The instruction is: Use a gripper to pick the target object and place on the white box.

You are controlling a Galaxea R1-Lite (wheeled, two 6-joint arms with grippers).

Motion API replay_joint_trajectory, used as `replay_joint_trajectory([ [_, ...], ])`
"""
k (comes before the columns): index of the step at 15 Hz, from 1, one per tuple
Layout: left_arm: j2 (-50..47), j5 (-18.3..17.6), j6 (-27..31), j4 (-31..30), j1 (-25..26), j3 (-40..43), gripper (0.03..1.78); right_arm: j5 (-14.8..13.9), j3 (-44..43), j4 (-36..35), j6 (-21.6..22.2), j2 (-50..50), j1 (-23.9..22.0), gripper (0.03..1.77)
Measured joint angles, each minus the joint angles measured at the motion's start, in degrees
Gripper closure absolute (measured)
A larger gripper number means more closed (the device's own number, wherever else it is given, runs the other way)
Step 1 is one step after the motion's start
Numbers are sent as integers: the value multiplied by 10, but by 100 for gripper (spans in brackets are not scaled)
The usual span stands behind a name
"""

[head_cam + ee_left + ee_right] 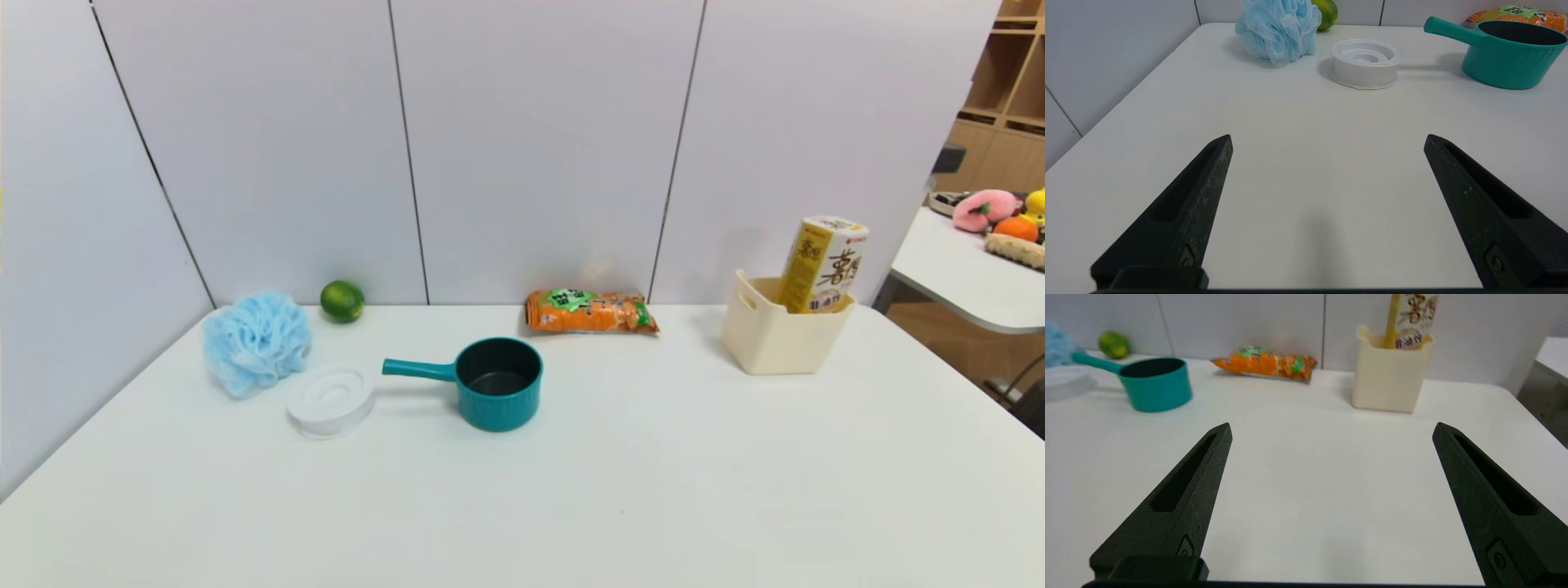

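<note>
The snack carton [823, 265] stands inside the white box [775, 336] at the far right of the table [571, 490], its long axis nearly upright, top tipped a little to the right, lower end down in the tub, printed face toward me. My right gripper [1331, 430] hangs over bare tabletop on the near side, fingers spread wide with nothing between them, pointing toward the far wall, the box ahead of it and a bit to the right. My left gripper [1327, 139] hangs low over the near left part of the table, fingers wide apart too and holding nothing. Ahead of it sit the round white container [331, 399] and the blue bath pouf [256, 340], the lime [342, 300] behind them. The teal saucepan [496, 384] sits mid-table, handle pointing left. The orange snack bag [591, 311] lies flat against the far wall.
</note>
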Motion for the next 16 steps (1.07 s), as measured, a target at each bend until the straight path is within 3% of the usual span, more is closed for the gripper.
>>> replay_joint_trajectory([
  [3, 0, 0, 0, 0, 0, 0, 12, -111, 1, 70, -14, -24, -1, 11],
  [4, 0, 0, 0, 0, 0, 0, 12, -117, 1, 79, -15, -35, 0, 11],
  [9, 0, 0, 0, 0, 0, 0, 12, -98, 1, 125, -7, -103, 3, 11],
  [16, 0, 0, 0, 0, 0, 0, 12, -97, 1, 127, -2, -116, 3, 11],
])
